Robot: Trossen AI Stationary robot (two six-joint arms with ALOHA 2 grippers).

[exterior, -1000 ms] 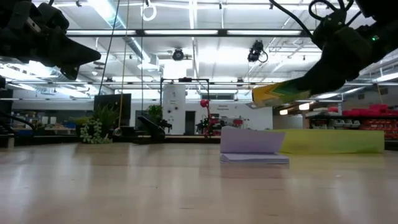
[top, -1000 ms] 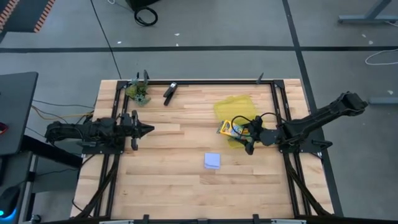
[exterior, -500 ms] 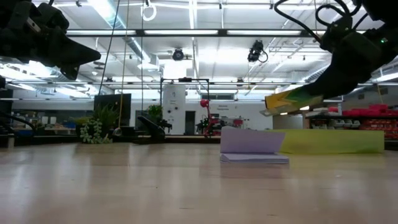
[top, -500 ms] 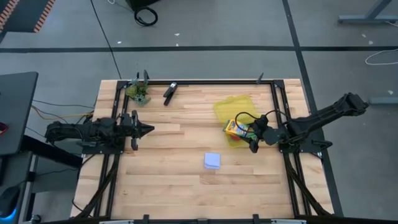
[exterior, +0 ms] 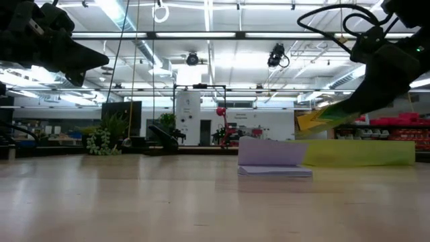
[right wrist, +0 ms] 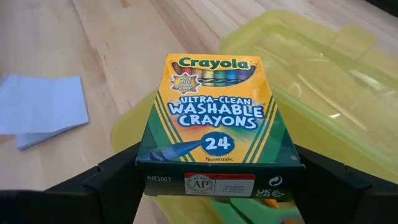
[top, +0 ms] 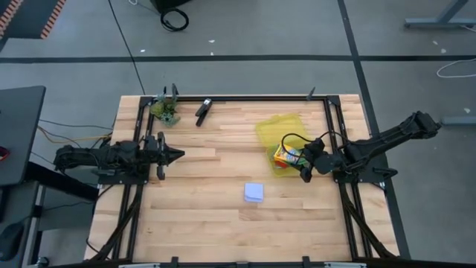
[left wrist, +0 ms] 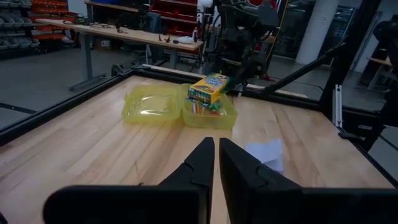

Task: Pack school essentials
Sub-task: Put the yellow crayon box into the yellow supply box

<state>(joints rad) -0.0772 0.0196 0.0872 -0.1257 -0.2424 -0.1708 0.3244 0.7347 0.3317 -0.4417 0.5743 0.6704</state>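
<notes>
Watching from the remote station, state as I see it:

right gripper point(top: 303, 158): fingers spread wide and clamped on the sides of the crayon box point(right wrist: 214, 118); I'm holding it off the worktop point(top: 208, 216), just above the yellow case.
crayon box: yellow-green Crayola pack, tilted, front face toward my right wrist camera. In the high view it sits over the case's nearer tray point(top: 286, 157); in the low view it hangs clear of the surface at the right point(exterior: 322, 117).
yellow case point(left wrist: 180, 109): translucent, lying open on the right half of the worktop, lid point(left wrist: 149, 102) flat beside the tray. I can see coloured items inside the tray through the left wrist camera, too small to name.
note pad point(top: 253, 192): pale blue square, flat on the worktop near the middle, well apart from the case, nothing touching it. Top sheet looks lifted in the low view point(exterior: 272, 153).
left gripper point(top: 175, 155): fingers almost together, only a thin slit between them in my left wrist view, nothing held. Hovers above the left side of the worktop, pointing toward the case.
black clip point(top: 203, 110): at the far edge, untouched.
green leafy clump point(top: 165, 109): far left corner, beside the clip but apart from it.
other items: pencil, pen, scissors, eraser, I can't pick them out.
</notes>
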